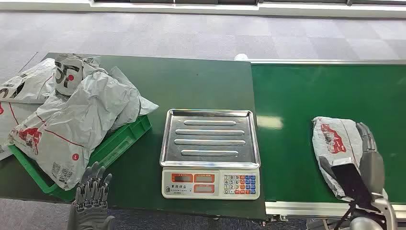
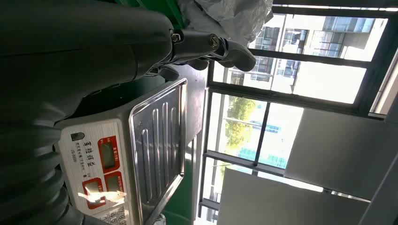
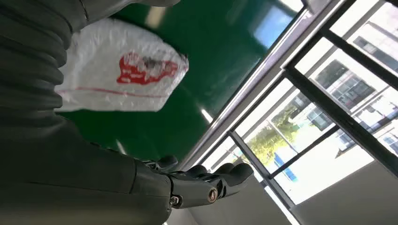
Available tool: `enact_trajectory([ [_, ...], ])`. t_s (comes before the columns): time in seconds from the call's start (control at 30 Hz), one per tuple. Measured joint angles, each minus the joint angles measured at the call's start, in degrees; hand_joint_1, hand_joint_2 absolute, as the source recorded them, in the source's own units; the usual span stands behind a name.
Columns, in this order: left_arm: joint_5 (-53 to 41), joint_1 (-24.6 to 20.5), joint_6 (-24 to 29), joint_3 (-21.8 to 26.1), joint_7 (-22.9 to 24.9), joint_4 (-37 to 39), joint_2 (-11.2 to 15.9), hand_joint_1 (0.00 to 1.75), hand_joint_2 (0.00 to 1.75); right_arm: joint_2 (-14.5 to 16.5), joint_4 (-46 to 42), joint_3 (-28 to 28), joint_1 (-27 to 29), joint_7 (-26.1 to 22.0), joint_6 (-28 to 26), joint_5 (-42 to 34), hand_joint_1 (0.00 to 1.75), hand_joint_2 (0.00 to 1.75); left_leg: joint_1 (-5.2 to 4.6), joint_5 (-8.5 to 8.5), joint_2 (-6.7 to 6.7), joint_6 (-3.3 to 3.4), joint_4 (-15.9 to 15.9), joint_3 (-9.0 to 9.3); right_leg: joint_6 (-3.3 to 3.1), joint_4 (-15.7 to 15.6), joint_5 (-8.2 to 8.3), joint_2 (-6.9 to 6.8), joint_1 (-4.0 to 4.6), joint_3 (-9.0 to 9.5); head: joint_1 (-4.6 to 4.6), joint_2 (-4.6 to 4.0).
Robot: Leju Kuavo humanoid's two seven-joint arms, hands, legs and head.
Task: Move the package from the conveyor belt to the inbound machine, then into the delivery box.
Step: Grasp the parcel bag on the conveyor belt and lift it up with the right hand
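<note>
1. Head view looks down on a green counter (image 1: pixel 201 81) on the left and a green conveyor belt (image 1: pixel 330 91) on the right.
2. One grey package (image 1: pixel 335 143) with red print lies on the conveyor belt, near its front edge, at the right.
3. At the package's right side is the right robot hand (image 1: pixel 366 160), fingers straight and apart, holding nothing; whether it touches the package cannot be told.
4. A scale with a steel tray (image 1: pixel 210 136), the inbound machine, sits at the counter's near right end.
5. Far left, a green delivery box (image 1: pixel 119 141) is heaped with grey parcels (image 1: pixel 72 115).
6. Near the box's front, the left robot hand (image 1: pixel 93 189) is upright, fingers spread, holding nothing.
</note>
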Motion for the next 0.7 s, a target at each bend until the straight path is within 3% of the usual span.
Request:
enact_trajectory([
  [0.17, 0.1, 0.0, 0.0, -0.2, 0.0, 0.4, 0.5, 0.0, 1.75, -1.0, 4.7, -2.3, -4.3, -0.1, 0.9, 0.7, 0.0, 1.75, 0.0, 0.1, -0.47, 0.03, 0.0, -0.11, 0.05, 0.0, 0.03, -0.39, 0.01, 0.11, 0.0, 0.0],
  [0.43, 0.2, 0.0, 0.1, -0.3, 0.0, 0.7, 0.9, 0.0, 1.75, -1.3, 7.5, -3.5, -6.0, 0.3, 0.9, 1.5, 0.0, 1.75, 0.0, 0.09, -0.49, 0.0, 0.0, -0.24, 0.0, 0.0, -0.03, -0.39, 0.02, 0.02, 0.01, 0.0],
  [0.53, 0.4, -0.4, 0.0, -0.5, 0.2, 0.9, 1.2, 0.0, 1.75, -1.9, 9.8, -3.5, -8.0, 4.8, 2.3, 3.7, 0.0, 1.75, -0.01, 0.1, -0.48, 0.01, 0.0, -0.27, 0.01, 0.0, -0.01, -0.37, 0.0, -0.01, 0.02, 0.0],
  [0.7, 2.0, -2.1, -0.4, -1.3, 1.4, 1.7, 2.3, 0.0, 1.75, -4.3, 20.9, -3.5, -14.6, 12.9, 7.7, 7.9, 0.0, 1.75, -0.03, 0.14, -0.49, 0.06, 0.0, -0.24, 0.09, 0.0, 0.06, -0.38, -0.04, 0.04, 0.01, 0.0],
])
